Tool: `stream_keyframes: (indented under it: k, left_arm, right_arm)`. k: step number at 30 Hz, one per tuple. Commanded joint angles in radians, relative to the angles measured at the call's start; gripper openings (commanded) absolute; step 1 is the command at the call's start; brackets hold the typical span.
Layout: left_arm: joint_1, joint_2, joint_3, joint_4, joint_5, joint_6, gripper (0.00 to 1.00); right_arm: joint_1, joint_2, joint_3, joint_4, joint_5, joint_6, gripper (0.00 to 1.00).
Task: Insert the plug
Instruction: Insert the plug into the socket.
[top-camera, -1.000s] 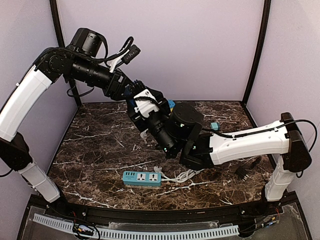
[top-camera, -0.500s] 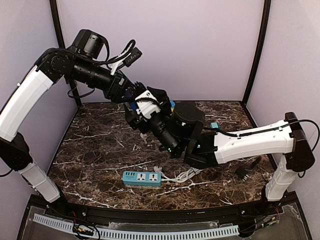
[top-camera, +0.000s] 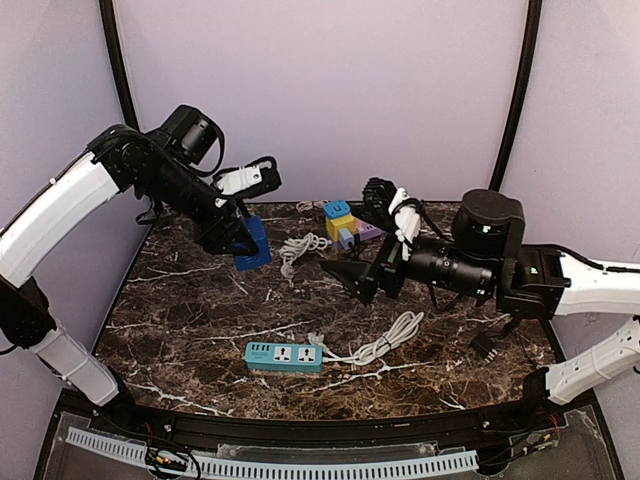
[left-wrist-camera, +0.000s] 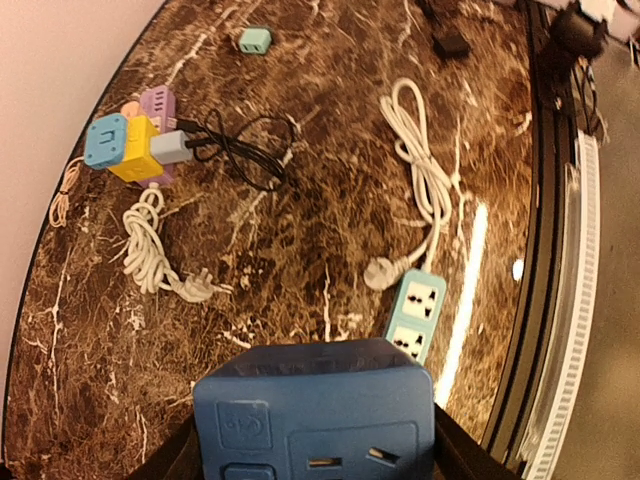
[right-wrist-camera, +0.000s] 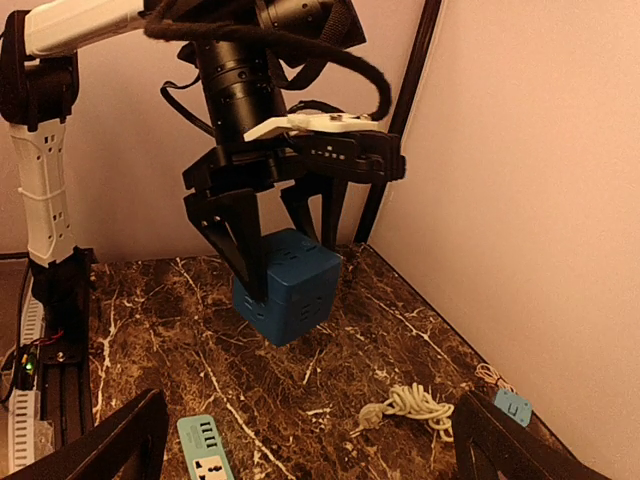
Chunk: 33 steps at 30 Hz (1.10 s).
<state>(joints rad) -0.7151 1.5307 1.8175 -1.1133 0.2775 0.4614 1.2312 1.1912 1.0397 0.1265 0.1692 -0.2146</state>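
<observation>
Marble table (top-camera: 190, 300): teal pwr strip (top-camera: 284, 356), white cable (top-camera: 300, 247), coloured adapters (top-camera: 342, 220), maybe black plug (top-camera: 487, 346)

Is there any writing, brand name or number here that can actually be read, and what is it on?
No words or numbers can be read in any view.
Blue cube socket: a small embossed mark on its face, too blurred to read.
Power strip: no legible print.

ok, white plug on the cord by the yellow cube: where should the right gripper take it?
Probably the white plug by its head, pinched across the sides from above: it lies flat on the table, its coiled cord trailing off one end, leaving both flanks clear.
</observation>
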Motion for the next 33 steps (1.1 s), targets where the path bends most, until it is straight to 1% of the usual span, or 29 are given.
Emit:
stream_keyframes:
  k: [1, 2, 3, 4, 5, 6, 7, 8, 9, 10, 11, 12, 13, 14, 15, 16, 18, 21, 24, 28, 30, 33]
  left_arm:
    - [-0.012, -0.095, -0.165, -0.073, 0.055, 0.324, 0.01]
    - [-0.022, -0.102, -0.201, -0.064, 0.093, 0.351, 0.01]
    - [-0.028, -0.116, -0.268, -0.043, 0.119, 0.424, 0.01]
    - [-0.041, -0.122, -0.331, -0.027, 0.171, 0.454, 0.01]
    - [-0.049, -0.138, -0.37, 0.052, 0.185, 0.465, 0.01]
    - [-0.06, -0.148, -0.449, 0.102, 0.203, 0.453, 0.01]
    - [-0.063, -0.169, -0.488, 0.196, 0.217, 0.451, 0.01]
    - [-0.077, -0.18, -0.569, 0.23, 0.246, 0.469, 0.01]
    - [-0.087, -0.206, -0.608, 0.287, 0.254, 0.506, 0.01]
    - [-0.106, -0.22, -0.691, 0.351, 0.26, 0.518, 0.01]
    - [-0.112, -0.242, -0.728, 0.389, 0.263, 0.519, 0.01]
    - [-0.116, -0.248, -0.791, 0.472, 0.266, 0.51, 0.01]
    - [-0.116, -0.248, -0.815, 0.512, 0.255, 0.469, 0.01]
    - [-0.117, -0.242, -0.845, 0.586, 0.245, 0.444, 0.01]
    - [-0.116, -0.229, -0.857, 0.621, 0.223, 0.394, 0.01]
    - [-0.116, -0.224, -0.886, 0.681, 0.214, 0.377, 0.01]
    - [-0.118, -0.224, -0.923, 0.712, 0.224, 0.373, 0.01]
    - [-0.118, -0.195, -0.911, 0.706, 0.233, 0.325, 0.01]
    - [-0.118, -0.182, -0.901, 0.677, 0.242, 0.324, 0.01]
    - [-0.116, -0.142, -0.868, 0.656, 0.187, 0.27, 0.01]
    - [-0.117, -0.129, -0.854, 0.65, 0.189, 0.254, 0.01]
    - [-0.116, -0.115, -0.853, 0.677, 0.196, 0.237, 0.01]
  right_arm:
    - [-0.078, -0.068, -0.164, -0.042, -0.076, 0.166, 0.99]
    - [-0.104, -0.08, -0.19, -0.043, -0.076, 0.197, 0.99]
    - [-0.128, -0.094, -0.214, -0.045, -0.075, 0.226, 0.99]
    - [-0.153, -0.107, -0.241, -0.045, -0.071, 0.26, 0.99]
    - [-0.176, -0.122, -0.267, -0.047, -0.067, 0.289, 0.99]
    - [-0.196, -0.14, -0.291, -0.049, -0.065, 0.313, 0.99]
    - [-0.213, -0.157, -0.317, -0.052, -0.069, 0.331, 0.99]
    - [-0.224, -0.176, -0.343, -0.053, -0.07, 0.34, 0.99]
    - [-0.233, -0.192, -0.368, -0.053, -0.071, 0.346, 0.99]
    - [-0.239, -0.207, -0.391, -0.05, -0.074, 0.349, 0.99]
    - [-0.245, -0.218, -0.411, -0.045, -0.08, 0.352, 0.99]
    - [-0.249, -0.223, -0.431, -0.04, -0.086, 0.359, 0.99]
    - [-0.252, -0.225, -0.444, -0.036, -0.087, 0.367, 0.99]
    - [-0.251, -0.223, -0.458, -0.028, -0.087, 0.375, 0.99]
    - [-0.252, -0.216, -0.473, -0.015, -0.091, 0.382, 0.99]
    - [-0.253, -0.206, -0.485, 0.002, -0.096, 0.384, 0.99]
    - [-0.258, -0.177, -0.491, 0.037, -0.109, 0.379, 0.99]
    - [-0.267, -0.111, -0.444, 0.049, -0.131, 0.347, 0.99]
    - [-0.271, -0.054, -0.404, 0.057, -0.151, 0.325, 0.99]
    - [-0.275, 0.017, -0.376, 0.06, -0.165, 0.309, 0.99]
    - [-0.276, 0.038, -0.371, 0.061, -0.193, 0.308, 0.99]
    - [-0.276, 0.049, -0.371, 0.062, -0.196, 0.304, 0.99]
